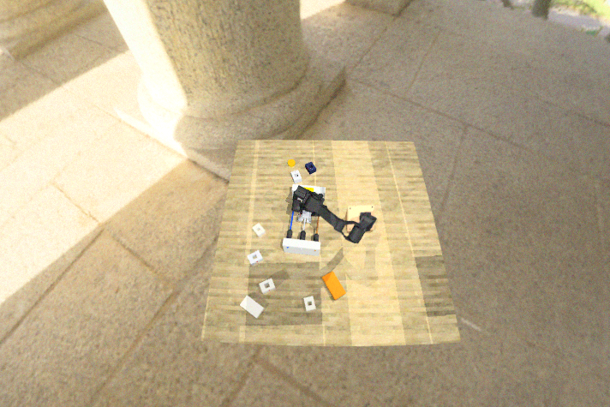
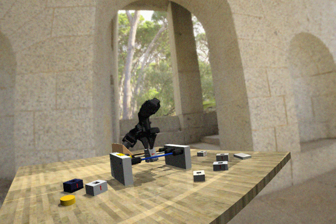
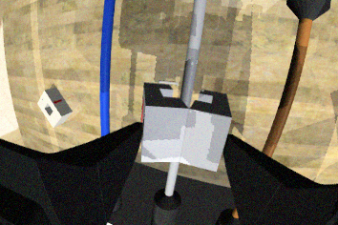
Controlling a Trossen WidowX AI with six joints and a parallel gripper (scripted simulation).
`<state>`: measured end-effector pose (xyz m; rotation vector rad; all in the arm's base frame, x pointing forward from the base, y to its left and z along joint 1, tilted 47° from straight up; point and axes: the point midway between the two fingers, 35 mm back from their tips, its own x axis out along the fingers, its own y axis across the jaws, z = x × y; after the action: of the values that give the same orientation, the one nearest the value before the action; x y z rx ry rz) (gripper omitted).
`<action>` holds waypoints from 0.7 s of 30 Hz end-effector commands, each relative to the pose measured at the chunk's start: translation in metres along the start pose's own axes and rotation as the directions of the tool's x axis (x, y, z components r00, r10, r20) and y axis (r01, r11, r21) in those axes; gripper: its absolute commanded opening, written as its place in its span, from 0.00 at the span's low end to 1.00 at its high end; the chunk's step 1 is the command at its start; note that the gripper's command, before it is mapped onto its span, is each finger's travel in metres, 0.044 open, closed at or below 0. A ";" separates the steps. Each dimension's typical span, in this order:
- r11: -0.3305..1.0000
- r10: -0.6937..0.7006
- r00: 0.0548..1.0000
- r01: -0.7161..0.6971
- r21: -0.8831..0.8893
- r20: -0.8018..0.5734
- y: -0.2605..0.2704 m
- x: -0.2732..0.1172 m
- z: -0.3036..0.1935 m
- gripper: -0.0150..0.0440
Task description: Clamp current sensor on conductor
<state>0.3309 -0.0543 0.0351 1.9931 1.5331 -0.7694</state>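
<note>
The light grey split-core sensor (image 1: 305, 218) (image 2: 150, 157) (image 3: 162, 126) is between my fingers. My gripper (image 2: 149, 148) (image 3: 183, 134) is shut on its two outer sides. In the wrist view its two halves stand at an angle, with a small V-shaped gap at the far end. The grey middle conductor (image 3: 194, 38) runs in at that gap and comes out at the near end. The sensor's underside is hidden, so I cannot tell whether it is latched. A red arrow (image 2: 153, 153) shows on its side; its direction is too small to tell. The LOAD lettering is not readable.
A blue conductor (image 3: 105, 67) and a brown conductor (image 3: 296, 62) run on either side. Two end blocks (image 2: 121, 170) (image 2: 177, 159) hold them; the first has yellow on top. Several small white blocks, a dark blue block (image 1: 310, 167), a yellow disc (image 1: 290, 162) and an orange block (image 1: 333, 285) stand around.
</note>
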 end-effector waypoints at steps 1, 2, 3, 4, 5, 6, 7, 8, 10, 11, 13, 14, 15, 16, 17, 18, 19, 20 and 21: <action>0.999 -0.051 0.999 0.051 -0.003 0.004 0.005 0.001 0.001 0.25; 0.998 -0.063 0.998 0.063 -0.002 0.003 0.006 0.001 0.001 0.25; 0.997 -0.076 0.997 0.076 -0.002 0.003 0.007 0.002 0.001 0.25; 0.996 -0.088 0.996 0.088 -0.002 0.003 0.007 0.002 0.001 0.25; 0.995 -0.101 0.995 0.101 -0.002 0.002 0.008 0.002 0.001 0.25; 0.994 -0.113 0.994 0.113 -0.002 0.002 0.009 0.002 0.001 0.25; 0.992 -0.126 0.992 0.126 -0.001 0.001 0.009 0.003 0.001 0.25; 0.990 -0.139 0.990 0.139 -0.001 0.001 0.010 0.003 0.001 0.25; 0.987 -0.164 0.987 0.164 -0.002 -0.001 0.011 0.004 0.001 0.25; 0.984 -0.176 0.984 0.176 -0.002 -0.002 0.011 0.004 0.001 0.25; 0.980 -0.199 0.980 0.199 -0.002 -0.003 0.012 0.004 0.001 0.25; 0.988 -0.153 0.988 0.153 0.002 -0.004 0.009 0.003 0.000 0.30; 0.988 -0.153 0.988 0.153 0.002 -0.004 0.009 0.003 0.000 0.34; 0.988 -0.153 0.988 0.153 0.002 -0.004 0.009 0.003 0.000 0.39; 0.988 -0.153 0.988 0.153 0.002 -0.004 0.009 0.003 0.000 0.43; 0.988 -0.153 0.988 0.153 0.002 -0.004 0.009 0.003 0.000 0.48; 0.988 -0.153 0.988 0.153 0.002 -0.004 0.009 0.003 0.000 0.52; 0.988 -0.153 0.988 0.153 0.002 -0.004 0.009 0.003 0.000 0.57; 0.988 -0.153 0.988 0.153 0.002 -0.004 0.009 0.003 0.000 0.61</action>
<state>0.3407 -0.0540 0.0324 1.8893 1.7077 -0.8287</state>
